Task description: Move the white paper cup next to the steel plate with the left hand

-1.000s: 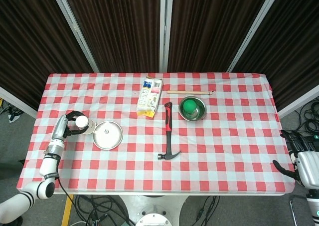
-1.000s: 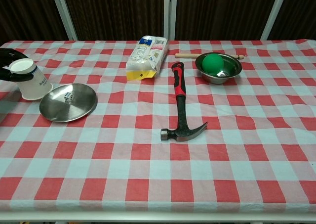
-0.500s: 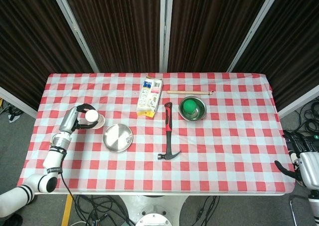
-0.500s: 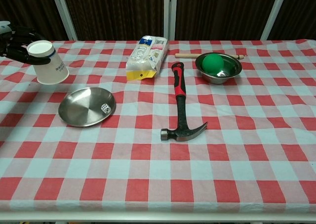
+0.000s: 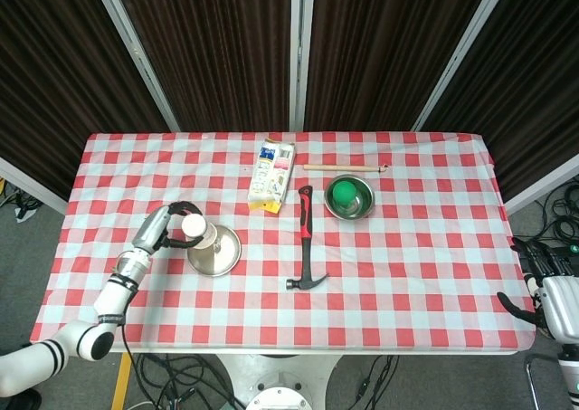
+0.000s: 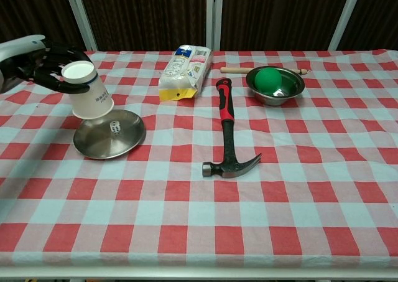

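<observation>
Gripping the white paper cup by its base, the left hand holds it tilted over the round steel plate near the table's left edge. Released here, I reckon the cup lands on the plate or tips.

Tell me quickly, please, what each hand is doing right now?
Left hand: holds the white paper cup just above the steel plate.
Right hand: off the table's right edge, holding nothing visible; fingers mostly open.
</observation>
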`<action>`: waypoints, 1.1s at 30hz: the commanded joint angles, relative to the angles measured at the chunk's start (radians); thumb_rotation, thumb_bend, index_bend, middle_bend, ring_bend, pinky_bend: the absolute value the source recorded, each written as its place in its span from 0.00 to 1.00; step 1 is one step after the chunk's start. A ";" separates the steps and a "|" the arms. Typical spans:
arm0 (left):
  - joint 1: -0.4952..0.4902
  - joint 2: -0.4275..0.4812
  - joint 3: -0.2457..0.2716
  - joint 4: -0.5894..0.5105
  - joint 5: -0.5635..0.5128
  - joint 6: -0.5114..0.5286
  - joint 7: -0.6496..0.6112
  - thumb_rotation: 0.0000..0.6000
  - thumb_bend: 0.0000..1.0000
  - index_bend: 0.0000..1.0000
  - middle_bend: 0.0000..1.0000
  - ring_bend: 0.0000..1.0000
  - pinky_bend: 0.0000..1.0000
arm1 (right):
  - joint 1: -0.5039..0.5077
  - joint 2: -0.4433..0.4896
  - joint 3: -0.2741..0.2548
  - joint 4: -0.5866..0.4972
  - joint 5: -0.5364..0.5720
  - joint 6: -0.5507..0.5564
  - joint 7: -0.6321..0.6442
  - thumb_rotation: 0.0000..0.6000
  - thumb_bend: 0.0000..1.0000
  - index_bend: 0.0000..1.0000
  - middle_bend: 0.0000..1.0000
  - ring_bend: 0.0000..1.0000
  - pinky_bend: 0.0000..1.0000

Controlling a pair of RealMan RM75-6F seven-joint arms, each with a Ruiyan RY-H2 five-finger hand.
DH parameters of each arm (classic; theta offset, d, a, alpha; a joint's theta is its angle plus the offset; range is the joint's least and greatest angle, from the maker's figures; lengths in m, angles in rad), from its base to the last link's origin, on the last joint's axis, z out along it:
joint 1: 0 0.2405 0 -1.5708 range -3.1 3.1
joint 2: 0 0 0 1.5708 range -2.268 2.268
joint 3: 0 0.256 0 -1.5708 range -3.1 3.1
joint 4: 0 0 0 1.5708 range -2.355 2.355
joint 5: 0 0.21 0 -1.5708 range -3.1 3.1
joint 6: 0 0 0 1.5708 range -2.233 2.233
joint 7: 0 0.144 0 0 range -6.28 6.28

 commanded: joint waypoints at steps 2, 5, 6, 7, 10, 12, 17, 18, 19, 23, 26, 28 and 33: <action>-0.026 -0.052 0.019 0.041 0.002 -0.016 0.057 1.00 0.28 0.49 0.41 0.26 0.27 | 0.001 -0.002 -0.001 0.001 0.000 -0.003 0.001 1.00 0.12 0.12 0.23 0.11 0.22; -0.035 -0.087 0.027 0.073 -0.008 -0.023 0.092 1.00 0.28 0.49 0.41 0.26 0.27 | 0.001 -0.003 0.000 0.002 0.003 -0.006 0.001 1.00 0.12 0.12 0.23 0.11 0.22; -0.036 -0.094 0.030 0.079 -0.010 -0.026 0.096 1.00 0.28 0.49 0.41 0.26 0.27 | 0.001 -0.003 0.000 0.003 0.003 -0.006 0.001 1.00 0.12 0.12 0.23 0.11 0.22; -0.037 -0.100 0.032 0.085 -0.013 -0.029 0.099 1.00 0.28 0.49 0.41 0.26 0.27 | 0.002 -0.004 0.000 0.003 0.003 -0.006 0.002 1.00 0.12 0.12 0.23 0.11 0.22; -0.036 -0.113 0.038 0.107 -0.020 -0.031 0.109 1.00 0.28 0.49 0.41 0.26 0.27 | 0.002 -0.004 0.001 0.003 0.003 -0.005 0.002 1.00 0.12 0.12 0.23 0.11 0.22; -0.030 -0.122 0.036 0.129 -0.030 -0.021 0.124 1.00 0.28 0.49 0.41 0.26 0.27 | 0.002 -0.004 0.000 0.004 0.001 -0.005 0.003 1.00 0.12 0.12 0.23 0.11 0.22; -0.015 -0.136 0.022 0.167 -0.066 -0.002 0.153 1.00 0.28 0.49 0.41 0.26 0.27 | 0.003 -0.008 -0.003 0.010 -0.004 -0.006 0.010 1.00 0.12 0.12 0.23 0.11 0.22; -0.014 -0.136 0.021 0.168 -0.070 -0.003 0.154 1.00 0.28 0.49 0.41 0.26 0.27 | 0.003 -0.009 -0.003 0.011 -0.004 -0.006 0.011 1.00 0.12 0.12 0.23 0.11 0.22; -0.012 -0.135 0.021 0.168 -0.073 -0.004 0.153 1.00 0.28 0.49 0.41 0.26 0.27 | 0.003 -0.010 -0.004 0.012 -0.005 -0.005 0.012 1.00 0.12 0.12 0.23 0.11 0.22; -0.001 -0.125 0.031 0.131 -0.054 0.010 0.136 1.00 0.28 0.49 0.41 0.26 0.27 | -0.001 -0.011 -0.005 0.014 -0.006 0.000 0.014 1.00 0.12 0.12 0.23 0.11 0.22; 0.004 -0.109 0.045 0.080 -0.021 0.026 0.112 1.00 0.28 0.49 0.41 0.26 0.27 | -0.002 -0.009 -0.005 0.011 -0.005 0.001 0.010 1.00 0.12 0.12 0.23 0.11 0.22; 0.001 -0.103 0.050 0.061 -0.006 0.029 0.109 1.00 0.28 0.49 0.41 0.26 0.27 | -0.001 -0.007 -0.004 0.007 -0.005 0.001 0.006 1.00 0.12 0.12 0.23 0.11 0.22; -0.009 -0.112 0.035 0.105 -0.038 0.009 0.131 1.00 0.28 0.49 0.41 0.26 0.26 | 0.000 -0.004 -0.002 0.001 -0.005 0.001 0.003 1.00 0.12 0.12 0.23 0.11 0.22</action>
